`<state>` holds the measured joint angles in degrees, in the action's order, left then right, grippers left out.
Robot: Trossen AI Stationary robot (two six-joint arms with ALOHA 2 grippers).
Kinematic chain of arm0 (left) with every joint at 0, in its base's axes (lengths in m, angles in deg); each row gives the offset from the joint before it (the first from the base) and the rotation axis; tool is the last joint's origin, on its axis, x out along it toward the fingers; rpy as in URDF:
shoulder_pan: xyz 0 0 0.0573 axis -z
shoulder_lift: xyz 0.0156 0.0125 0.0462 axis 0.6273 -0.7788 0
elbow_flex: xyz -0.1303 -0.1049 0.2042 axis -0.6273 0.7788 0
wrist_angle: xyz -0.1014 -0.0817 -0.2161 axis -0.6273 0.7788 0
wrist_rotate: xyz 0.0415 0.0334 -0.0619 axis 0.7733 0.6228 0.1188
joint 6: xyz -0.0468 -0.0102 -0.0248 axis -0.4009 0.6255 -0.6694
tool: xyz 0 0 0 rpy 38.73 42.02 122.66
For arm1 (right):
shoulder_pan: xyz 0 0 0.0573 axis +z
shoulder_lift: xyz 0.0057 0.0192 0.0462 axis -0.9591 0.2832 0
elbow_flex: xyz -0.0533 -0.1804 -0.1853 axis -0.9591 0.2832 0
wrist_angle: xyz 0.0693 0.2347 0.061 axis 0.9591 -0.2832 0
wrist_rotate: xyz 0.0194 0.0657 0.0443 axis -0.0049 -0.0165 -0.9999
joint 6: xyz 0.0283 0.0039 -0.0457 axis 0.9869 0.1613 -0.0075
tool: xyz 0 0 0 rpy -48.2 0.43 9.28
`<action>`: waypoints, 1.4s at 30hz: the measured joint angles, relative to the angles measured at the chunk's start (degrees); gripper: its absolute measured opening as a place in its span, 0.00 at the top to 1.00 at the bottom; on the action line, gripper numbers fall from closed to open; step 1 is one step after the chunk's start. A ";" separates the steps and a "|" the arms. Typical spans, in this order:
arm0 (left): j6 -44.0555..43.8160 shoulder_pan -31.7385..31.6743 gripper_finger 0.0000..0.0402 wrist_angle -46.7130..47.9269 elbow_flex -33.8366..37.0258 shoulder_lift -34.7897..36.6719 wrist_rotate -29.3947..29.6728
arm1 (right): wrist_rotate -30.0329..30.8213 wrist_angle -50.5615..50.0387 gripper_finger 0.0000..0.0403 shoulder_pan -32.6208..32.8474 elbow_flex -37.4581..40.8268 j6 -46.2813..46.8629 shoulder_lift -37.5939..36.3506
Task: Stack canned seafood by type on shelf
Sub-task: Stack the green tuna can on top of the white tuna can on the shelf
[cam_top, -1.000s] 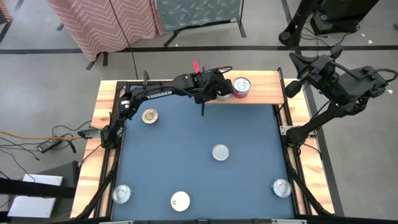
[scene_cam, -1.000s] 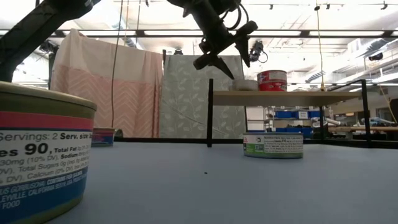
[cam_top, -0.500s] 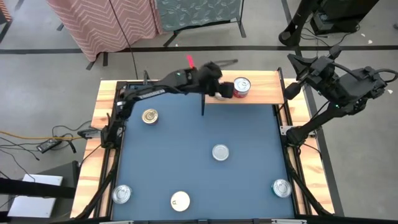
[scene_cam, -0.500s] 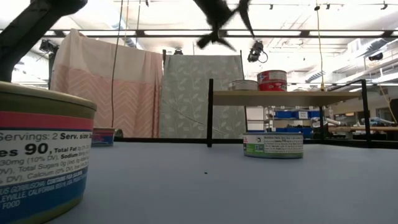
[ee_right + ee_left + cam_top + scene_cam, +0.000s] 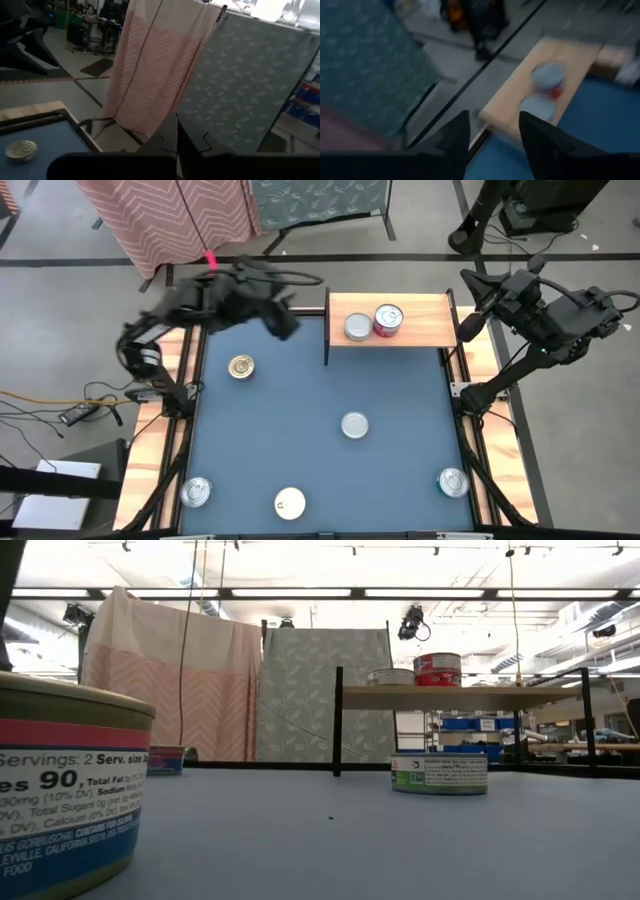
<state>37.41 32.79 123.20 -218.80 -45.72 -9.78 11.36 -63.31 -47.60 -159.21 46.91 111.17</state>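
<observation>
The left pincer (image 5: 283, 323) has pulled back from the shelf (image 5: 425, 332) and now hangs over the worktop's (image 5: 300, 420) far left corner, well apart from the tins it was just over. Its fingers (image 5: 457, 132) stand part open with nothing between them. A second ago it was above the silver-lidded tin (image 5: 357, 327), which now sits on the shelf on its own, just beside the red-sided tins (image 5: 388, 319) and on the side of them nearer this pincer. In my judgement that tin has just been delivered, so three tins are on the shelf, this one beside a stack of two red-sided ones, and the arm is free to fetch another.

The nearest loose tin to the left pincer is the gold-lidded one (image 5: 240, 366), close by on the worktop. Farther off lie a silver tin at mid-worktop (image 5: 354, 424) and three along the near edge: a silver one (image 5: 195, 492), a white-lidded one (image 5: 290, 502) and another silver one (image 5: 452, 482).

The right pincer (image 5: 468, 323) waits off the worktop beyond the shelf's far end, fingers closed on nothing.

In the low view a tin close to the camera (image 5: 70, 790) reads "Servings: 2 Serv. size", "90, Total Fat", "Total Sugars 0g" and "CALIFORNIA". The green-and-white label on the tin under the shelf (image 5: 439, 772) is too small to read.
</observation>
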 joint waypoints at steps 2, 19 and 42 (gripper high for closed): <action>-0.87 -0.36 0.62 6.17 0.04 2.31 0.09 | -0.92 0.00 0.98 0.00 0.00 1.78 0.09; -11.69 1.98 0.76 17.98 9.61 33.04 4.99 | -12.79 3.29 0.98 -0.92 -0.02 14.02 10.67; -17.29 2.27 0.76 -22.53 80.07 94.68 -8.50 | -63.18 -2.86 0.98 -11.52 0.00 28.82 23.79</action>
<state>20.12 35.06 100.67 -138.73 48.96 -18.29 -51.82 -66.17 -59.12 -159.21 75.73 134.96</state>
